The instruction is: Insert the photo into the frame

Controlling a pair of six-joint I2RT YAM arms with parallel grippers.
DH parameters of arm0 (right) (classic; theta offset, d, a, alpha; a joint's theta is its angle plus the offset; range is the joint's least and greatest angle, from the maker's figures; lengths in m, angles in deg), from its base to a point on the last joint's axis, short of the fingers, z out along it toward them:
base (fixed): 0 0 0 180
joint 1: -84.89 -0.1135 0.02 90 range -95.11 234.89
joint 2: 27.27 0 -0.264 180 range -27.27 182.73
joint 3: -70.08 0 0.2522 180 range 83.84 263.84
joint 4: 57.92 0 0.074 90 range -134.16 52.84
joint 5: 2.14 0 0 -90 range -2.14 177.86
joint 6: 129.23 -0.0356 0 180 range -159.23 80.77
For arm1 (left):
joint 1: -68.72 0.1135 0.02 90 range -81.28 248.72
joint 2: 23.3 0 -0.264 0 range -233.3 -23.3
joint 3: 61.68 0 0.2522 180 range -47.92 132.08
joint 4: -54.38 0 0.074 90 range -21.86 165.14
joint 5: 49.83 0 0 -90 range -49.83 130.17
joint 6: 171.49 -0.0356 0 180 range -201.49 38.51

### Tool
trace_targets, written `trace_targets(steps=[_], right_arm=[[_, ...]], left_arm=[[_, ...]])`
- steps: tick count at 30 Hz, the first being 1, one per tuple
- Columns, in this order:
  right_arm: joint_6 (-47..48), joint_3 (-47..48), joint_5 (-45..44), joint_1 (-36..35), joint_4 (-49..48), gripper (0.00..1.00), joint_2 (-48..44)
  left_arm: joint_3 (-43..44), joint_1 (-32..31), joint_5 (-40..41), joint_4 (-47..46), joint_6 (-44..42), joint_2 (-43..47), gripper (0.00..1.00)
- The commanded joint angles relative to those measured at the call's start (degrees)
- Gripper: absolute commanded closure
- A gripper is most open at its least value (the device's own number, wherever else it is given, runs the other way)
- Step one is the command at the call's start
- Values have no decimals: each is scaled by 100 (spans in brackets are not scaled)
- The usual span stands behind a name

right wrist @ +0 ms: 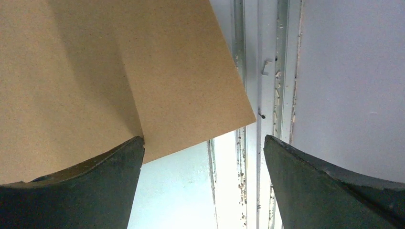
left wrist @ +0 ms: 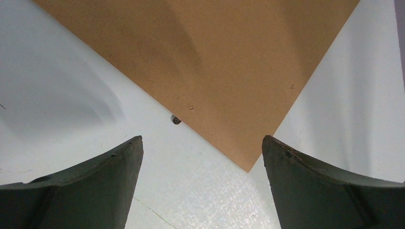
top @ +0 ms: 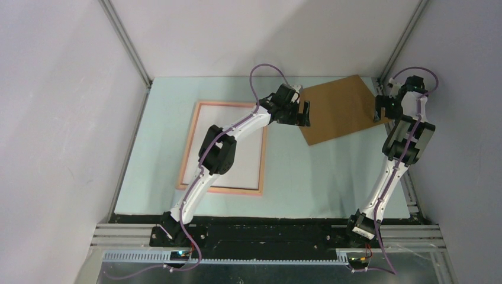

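Note:
The pink frame (top: 187, 148) lies flat at the table's left middle. Its inside (top: 245, 160) is white, paler than the table, like the photo's white back; no seascape side shows. The brown backing board (top: 343, 106) lies at the back right. My left gripper (top: 305, 113) is open and empty at the board's left edge; in the left wrist view the gripper (left wrist: 202, 148) hovers over the board's (left wrist: 215, 62) near corner. My right gripper (top: 379, 110) is open at the board's right corner; in the right wrist view one of its fingers (right wrist: 95, 181) overlaps the board's (right wrist: 119, 71) edge.
A small dark tab (left wrist: 175, 119) sticks out from under the board's edge. The metal rail (right wrist: 258, 95) along the table's right side and the right wall (right wrist: 348, 86) stand close by my right gripper. The left arm (top: 219, 148) reaches across the frame.

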Motion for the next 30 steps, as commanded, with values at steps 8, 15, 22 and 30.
trace_targets(steps=[8, 15, 22, 30], right_arm=[[-334, 195, 387, 107, 192, 1, 173], [-653, 783, 921, 99, 541, 1, 492], [-1050, 879, 1292, 23, 467, 1, 528], [-1982, 593, 1940, 81, 35, 2, 456]], left_arm=[[83, -35, -183, -88, 89, 149, 2], [132, -38, -192, -80, 85, 114, 2], [140, -33, -222, -69, 85, 108, 2], [147, -31, -236, -62, 79, 101, 2]])
